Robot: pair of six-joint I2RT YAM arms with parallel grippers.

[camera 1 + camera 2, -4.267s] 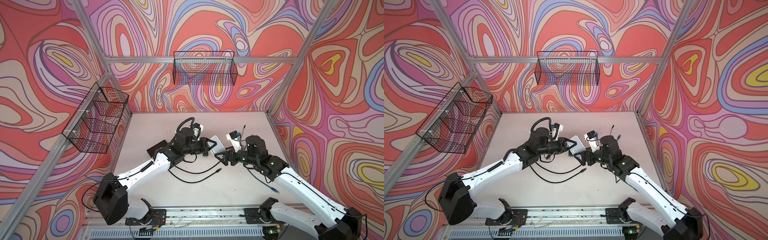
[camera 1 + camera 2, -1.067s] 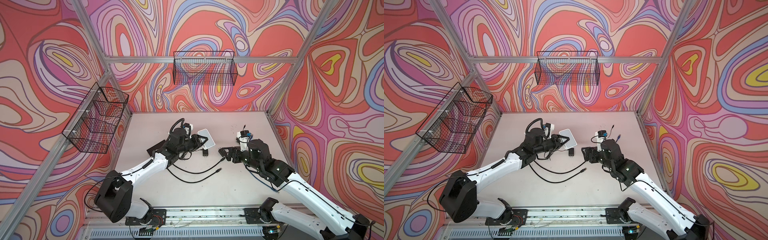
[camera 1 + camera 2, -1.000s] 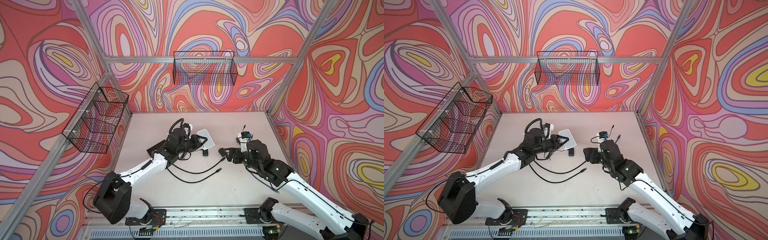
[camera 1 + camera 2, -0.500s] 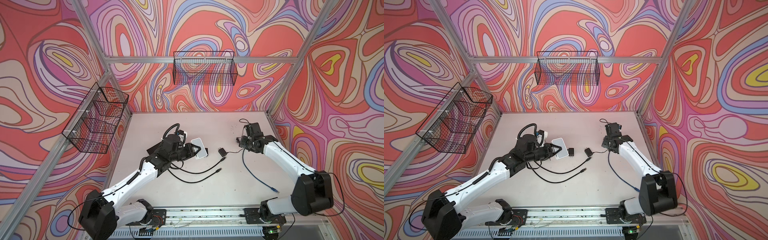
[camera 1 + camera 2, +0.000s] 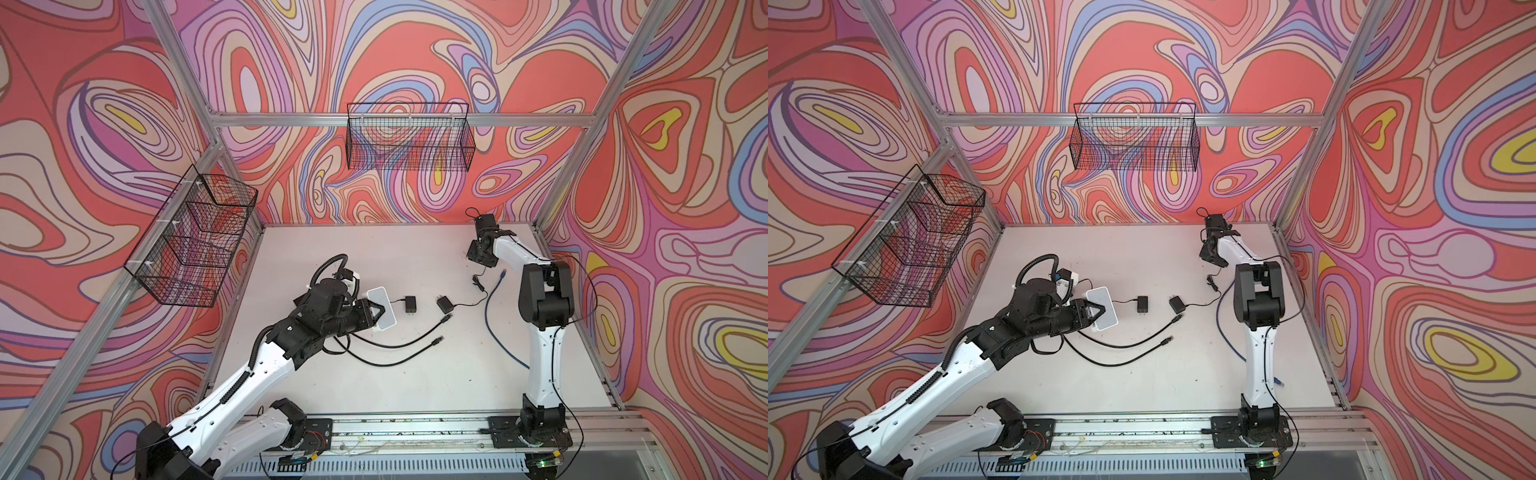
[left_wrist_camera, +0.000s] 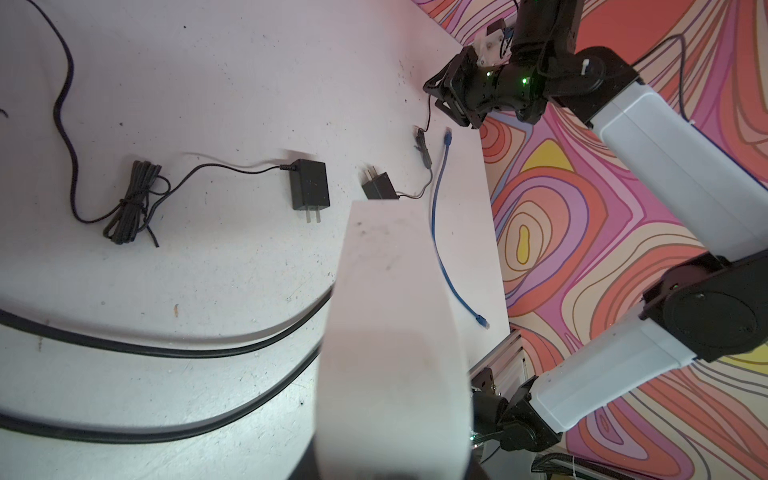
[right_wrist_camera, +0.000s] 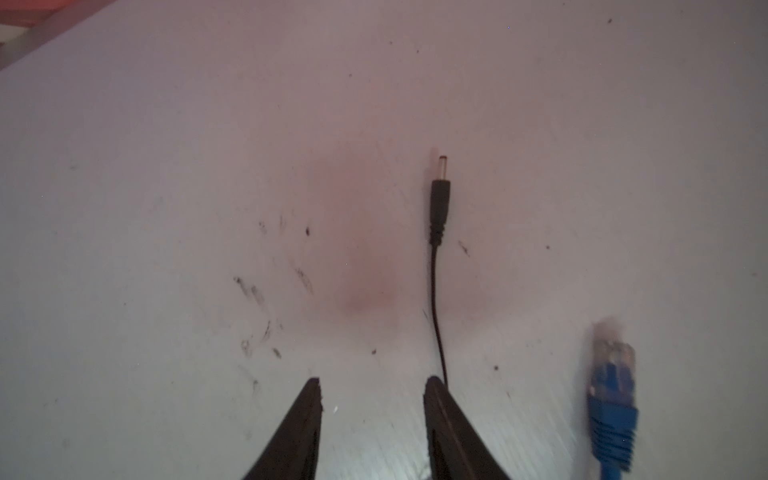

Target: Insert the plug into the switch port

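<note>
On the pale worktop (image 5: pixel 415 395), near its far right corner, my right hand (image 5: pixel 479 258) hangs low and points down at the surface. Seen from that wrist, my two dark fingers (image 7: pixel 305 424) stand a moderate way apart with only bare worktop between them, so this hand holds nothing. The plug (image 7: pixel 439 199), a small black barrel connector with a metal tip, lies flat just ahead of the fingers, slightly to one side of the gap and untouched. Its thin black cord (image 7: pixel 434 299) runs back and slips out of sight beside one finger. A blue network connector (image 7: pixel 613 395) lies nearby, blurred.

In a top view the cord leads from the plug to a black power adapter (image 5: pixel 445 304) lying mid-worktop. A second adapter (image 5: pixel 409 305), prongs showing, lies between that one and the switch.

My left hand (image 5: pixel 374 311) is clamped tight on the white switch (image 5: pixel 384 305), a flat rounded box held at a tilt near the worktop's middle. Its ports are hidden in every view, and it is well clear of the surface. The plug and the switch are well apart, with both adapters between them.

Two thick black cables (image 5: pixel 395 345) curve across the worktop in front of my left hand. A blue cable (image 5: pixel 496 320) trails along the right side beside my right arm.
</note>
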